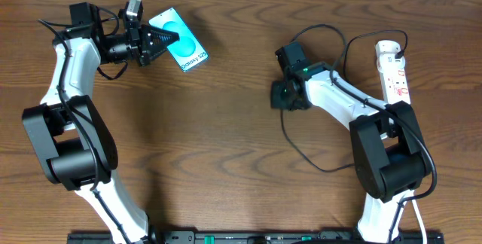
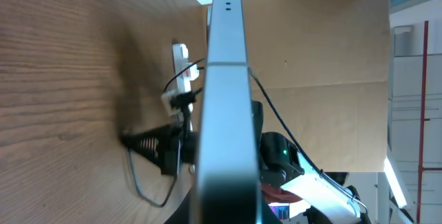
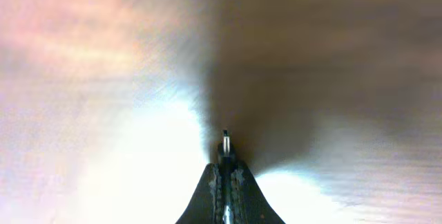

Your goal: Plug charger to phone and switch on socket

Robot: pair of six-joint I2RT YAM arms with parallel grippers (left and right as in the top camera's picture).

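Observation:
The phone [image 1: 181, 41], with a teal screen and a white label strip, is held off the table at the back left. My left gripper [image 1: 160, 41] is shut on its left long edge. In the left wrist view the phone [image 2: 224, 106] shows edge-on, its two-hole end pointing toward the table's back edge. My right gripper [image 1: 282, 93] is down at the tabletop, mid-table, shut on the charger's connector [image 3: 225, 142], whose metal tip sticks out past the fingers [image 3: 210, 182]. The black charger cable [image 1: 324, 170] loops behind it toward the white socket [image 1: 393, 67] at the far right.
The right arm [image 2: 293, 165] and the socket [image 2: 181, 59] lie beyond the phone in the left wrist view, with a cardboard wall [image 2: 324, 37] behind them. A white cord [image 1: 416, 218] trails by the right arm's base.

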